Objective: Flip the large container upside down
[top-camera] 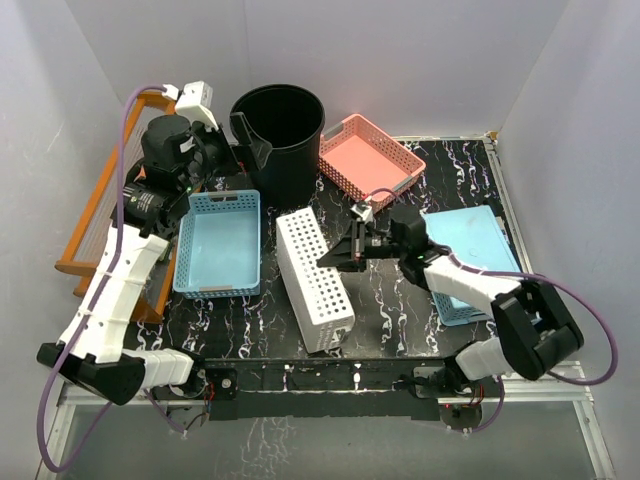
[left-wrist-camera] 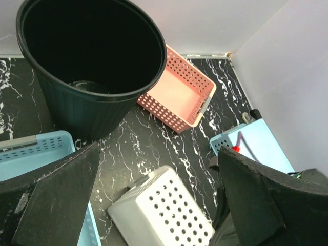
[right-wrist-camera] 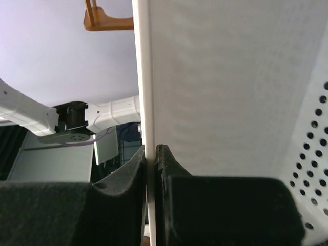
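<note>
left jaws gape near upright black bin (left-wrist-camera: 77, 110) (right jaws pinch white basket (top-camera: 315, 280))

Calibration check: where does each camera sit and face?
Top: overhead from behind, looking down at the table; left arm, right arm show.
Left wrist: on left arm, faces the black bin past the open left tool.
Right wrist: on right arm, close on the white basket the right tool pinches.
Shared: top and left wrist both see the black bin.

Left claw (left-wrist-camera: 158, 154) gapes — right claw (right-wrist-camera: 151, 154) pinched shut.
</note>
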Tool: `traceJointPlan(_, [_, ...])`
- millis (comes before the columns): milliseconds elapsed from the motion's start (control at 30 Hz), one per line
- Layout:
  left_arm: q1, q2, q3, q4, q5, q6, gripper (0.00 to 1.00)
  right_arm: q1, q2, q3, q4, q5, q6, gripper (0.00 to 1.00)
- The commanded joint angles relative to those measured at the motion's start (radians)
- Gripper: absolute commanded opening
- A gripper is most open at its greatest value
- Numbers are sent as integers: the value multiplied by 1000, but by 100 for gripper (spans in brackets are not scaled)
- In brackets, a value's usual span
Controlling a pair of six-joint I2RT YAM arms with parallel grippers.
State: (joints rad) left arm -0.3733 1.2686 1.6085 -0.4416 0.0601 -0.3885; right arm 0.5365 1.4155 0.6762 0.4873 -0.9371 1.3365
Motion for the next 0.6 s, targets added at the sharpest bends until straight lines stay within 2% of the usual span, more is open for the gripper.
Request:
traceJointPlan(0, [1,-13,-30,12,38,14,99,-112,-94,8,-306,-35,-241,5])
traceJointPlan(67, [1,-18,-50,15,34,15,99,-177,-120,14,-460,-25,-350,13])
traceJointPlan(133, [1,-21,-66,17,30,19,99,-237,-135,25,-581,-5,-446,35])
traceJointPlan(200, [1,-18,-83,18,26,22,99,-277,-136,53,-713,34,-548,62])
traceJointPlan(233, [1,-15,-90,17,28,22,99,-286,-131,73,-759,47,-593,68])
traceJointPlan(433, [1,9,-118,-8,62,21,99,-349,-103,103,-853,51,-703,73])
traceJointPlan(567, [0,14,-145,-29,52,35,99,-366,-106,160,-971,154,-787,77])
